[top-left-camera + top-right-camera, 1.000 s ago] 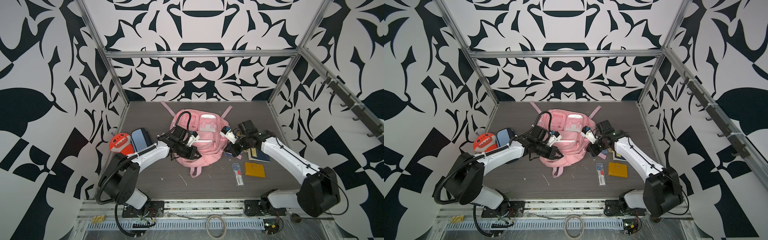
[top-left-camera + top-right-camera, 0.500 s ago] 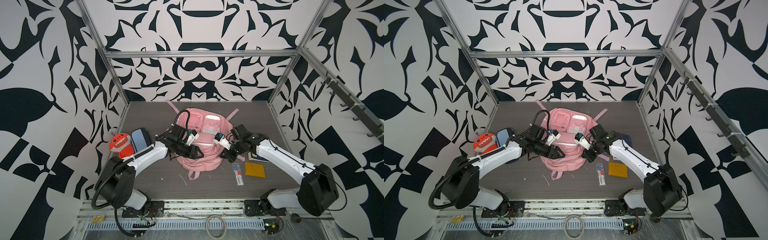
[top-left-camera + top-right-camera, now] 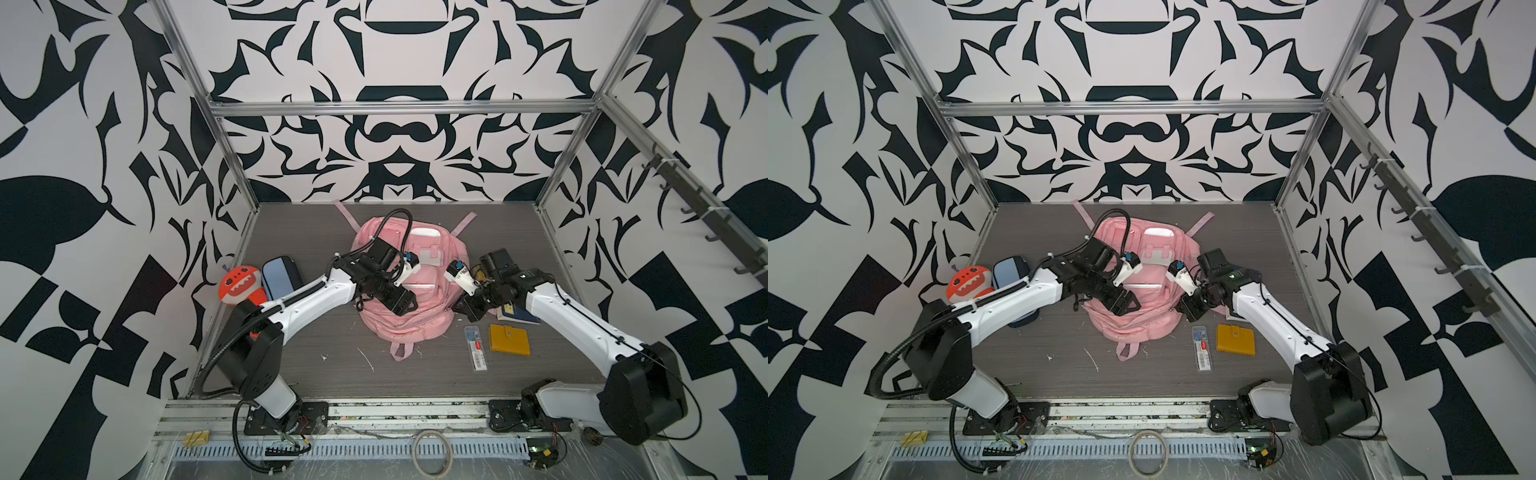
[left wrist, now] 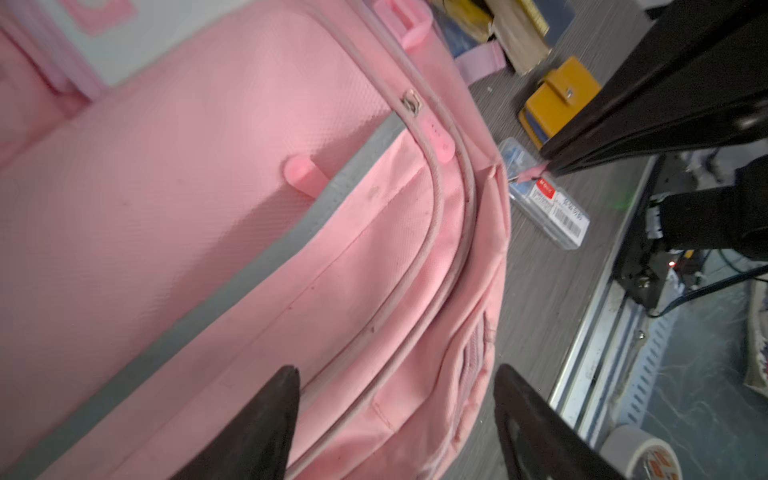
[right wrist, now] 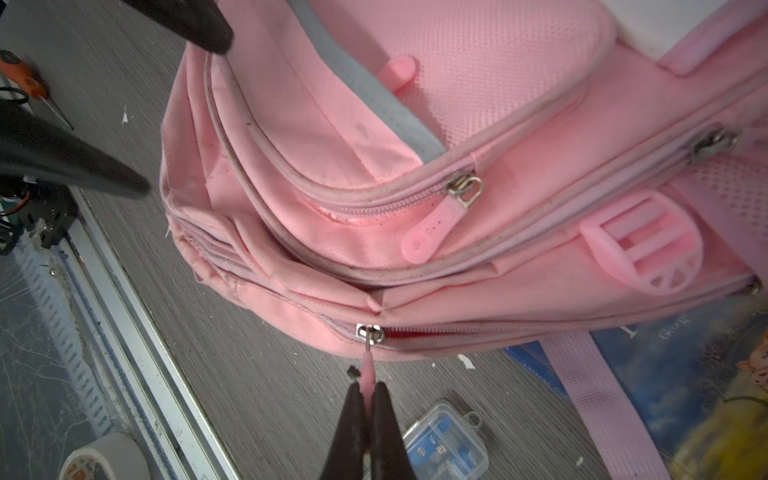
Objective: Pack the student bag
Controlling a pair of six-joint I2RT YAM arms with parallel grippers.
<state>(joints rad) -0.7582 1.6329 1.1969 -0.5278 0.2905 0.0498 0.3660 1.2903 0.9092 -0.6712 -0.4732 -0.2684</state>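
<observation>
R gripper point(image 5: 366, 395) nips pink bag point(image 5: 478, 75) zip-pull point(image 5: 368, 366).

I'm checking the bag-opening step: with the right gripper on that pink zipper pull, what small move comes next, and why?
Probably draw the zipper pull on along its track: the right gripper is shut on it, and the student bag shows only a narrow gap behind the slider. The left gripper hangs open, holding nothing.

Pink student bag point(image 3: 1133, 328), left end effector point(image 3: 1128, 308) spread over it, yellow wallet point(image 3: 1235, 339) nearby
</observation>
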